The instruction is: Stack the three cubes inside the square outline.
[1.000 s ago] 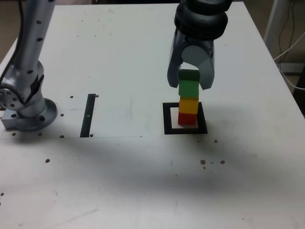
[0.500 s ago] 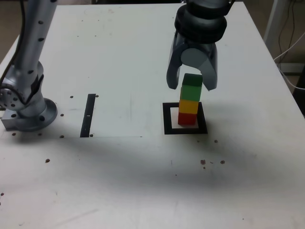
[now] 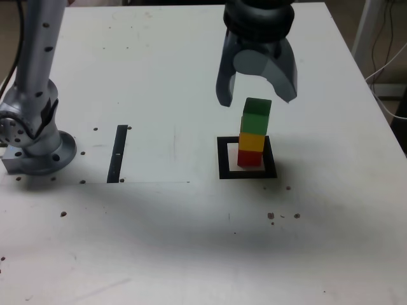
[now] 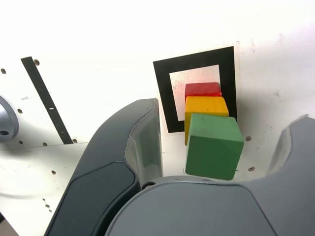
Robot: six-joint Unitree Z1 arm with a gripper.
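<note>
Gripper: the gripper [image 3: 256,99] hangs above the stack with its jaws spread wide, pinching nothing; its fingertips sit about level with the top cube and clear of it on both sides.
Green cube: the green cube [image 3: 256,115] tops the stack, free of the fingers, and the wrist view [image 4: 214,145] shows it turned slightly against the cube below.
Yellow cube: the yellow cube [image 3: 252,141] sits in the middle, resting squarely on the red one [image 4: 206,105].
Red cube: the red cube [image 3: 250,157] is at the bottom, standing on the white centre of the frame [image 4: 202,89].
Square outline: the square outline [image 3: 222,160] is a thick black frame on the table [image 3: 191,241], well apart from the thin black strip [image 3: 117,154] at the exterior view's left.
Look: three small matte cubes, equal in size, stacked upright with little lean.
Progress: all three cubes appear stacked inside the outline, so the stacking looks done.
Left: only to draw the arm clear without brushing the green cube.
</note>
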